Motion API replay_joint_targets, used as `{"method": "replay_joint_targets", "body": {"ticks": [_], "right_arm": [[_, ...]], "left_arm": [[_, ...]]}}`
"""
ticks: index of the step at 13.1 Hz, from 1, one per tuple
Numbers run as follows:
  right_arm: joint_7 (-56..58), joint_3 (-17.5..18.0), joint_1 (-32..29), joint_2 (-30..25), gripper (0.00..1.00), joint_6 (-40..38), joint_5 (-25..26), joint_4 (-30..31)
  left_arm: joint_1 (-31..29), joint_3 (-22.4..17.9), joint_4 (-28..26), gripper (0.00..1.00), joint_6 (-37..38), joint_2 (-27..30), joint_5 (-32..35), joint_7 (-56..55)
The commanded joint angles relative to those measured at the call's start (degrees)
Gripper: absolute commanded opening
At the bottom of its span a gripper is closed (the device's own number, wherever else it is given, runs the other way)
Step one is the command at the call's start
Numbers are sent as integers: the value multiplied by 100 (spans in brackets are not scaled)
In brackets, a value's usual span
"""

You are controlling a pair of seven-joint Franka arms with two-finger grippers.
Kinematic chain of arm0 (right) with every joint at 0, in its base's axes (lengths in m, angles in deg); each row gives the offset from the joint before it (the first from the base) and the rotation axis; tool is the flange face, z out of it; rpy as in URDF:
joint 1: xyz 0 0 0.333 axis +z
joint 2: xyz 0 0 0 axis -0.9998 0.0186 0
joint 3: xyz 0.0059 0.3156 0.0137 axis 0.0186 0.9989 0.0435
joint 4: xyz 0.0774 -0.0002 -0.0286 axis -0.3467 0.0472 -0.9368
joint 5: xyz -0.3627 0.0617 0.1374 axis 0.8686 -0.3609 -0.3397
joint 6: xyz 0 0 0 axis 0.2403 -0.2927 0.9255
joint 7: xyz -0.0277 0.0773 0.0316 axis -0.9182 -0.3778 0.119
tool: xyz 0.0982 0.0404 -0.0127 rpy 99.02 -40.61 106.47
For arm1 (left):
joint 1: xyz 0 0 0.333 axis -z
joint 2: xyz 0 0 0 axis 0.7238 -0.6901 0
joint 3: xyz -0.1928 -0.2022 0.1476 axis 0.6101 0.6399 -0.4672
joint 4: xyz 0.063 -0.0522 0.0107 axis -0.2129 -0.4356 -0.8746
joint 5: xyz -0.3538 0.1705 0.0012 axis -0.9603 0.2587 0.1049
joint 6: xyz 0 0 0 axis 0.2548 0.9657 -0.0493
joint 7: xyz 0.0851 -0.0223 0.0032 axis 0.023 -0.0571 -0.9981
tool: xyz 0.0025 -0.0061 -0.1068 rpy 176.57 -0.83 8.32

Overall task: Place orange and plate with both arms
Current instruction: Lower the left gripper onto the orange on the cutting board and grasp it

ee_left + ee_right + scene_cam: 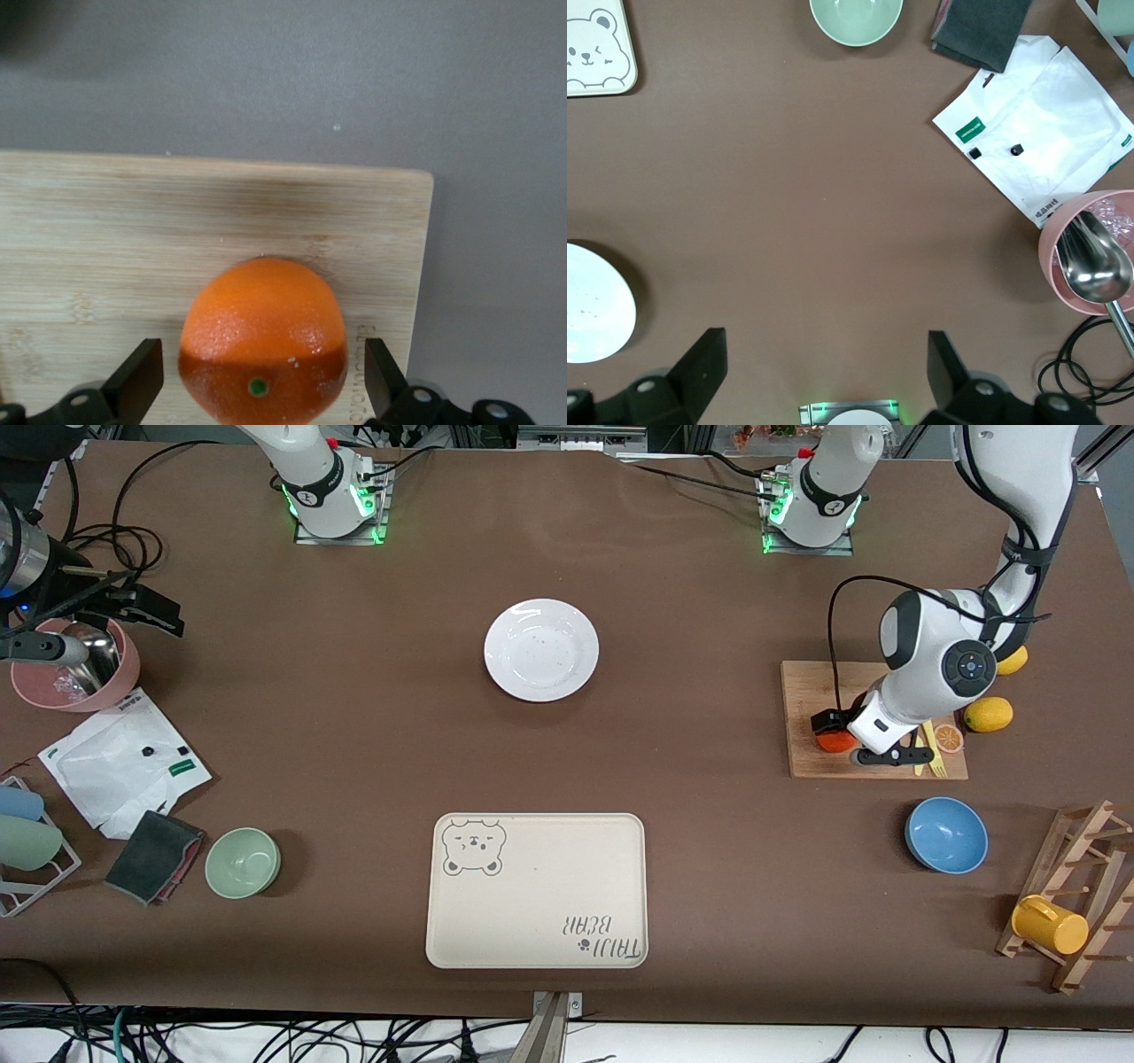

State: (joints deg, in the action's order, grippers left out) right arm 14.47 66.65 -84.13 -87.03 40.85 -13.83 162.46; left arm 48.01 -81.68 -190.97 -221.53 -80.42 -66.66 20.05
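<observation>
- Beige bear-print tray [537,890] lies at the lower middle of the front view, nearest the camera on the brown worktop [354,735], with nothing on it.
- We see the orange [833,740] at the right of that view, on the wooden cutting board [802,691]. The left pincer [864,748] is down around it, fingers [137,376] spread on either side and not yet touching the skin.
- We judge the orange light, firm and glossy, so rather slippery; taking it across its widest girth should keep it from squirting out.
- White plate [541,649] sits in the upper middle, well apart from the orange. It looks stiff, smooth and breakable; the thin rim seems the only place to take hold.
- Right pincer [824,376] waits with fingers spread over the worktop before its own base, the plate at the edge of its wrist view.
</observation>
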Motion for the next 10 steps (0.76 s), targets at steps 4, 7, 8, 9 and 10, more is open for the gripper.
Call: {"method": "replay_joint_targets", "body": {"ticks": [4, 7, 8, 9, 10], "right_arm": [[61, -7, 12, 49, 100, -104, -15, -130], [61, -6, 12, 49, 100, -96, -15, -130], [61, -6, 12, 49, 100, -104, -15, -130], [61, -6, 12, 49, 100, -96, -15, -130], [61, -6, 12, 49, 100, -96, -15, -130]], "left_arm": [[37, 29, -50, 19, -202, -80, 57, -256], [46, 125, 55, 15, -61, 43, 57, -406], [46, 134, 81, 15, -26, 122, 57, -467], [46, 221, 134, 15, 18, 210, 57, -633], [46, 352, 178, 15, 71, 254, 57, -861]]}}
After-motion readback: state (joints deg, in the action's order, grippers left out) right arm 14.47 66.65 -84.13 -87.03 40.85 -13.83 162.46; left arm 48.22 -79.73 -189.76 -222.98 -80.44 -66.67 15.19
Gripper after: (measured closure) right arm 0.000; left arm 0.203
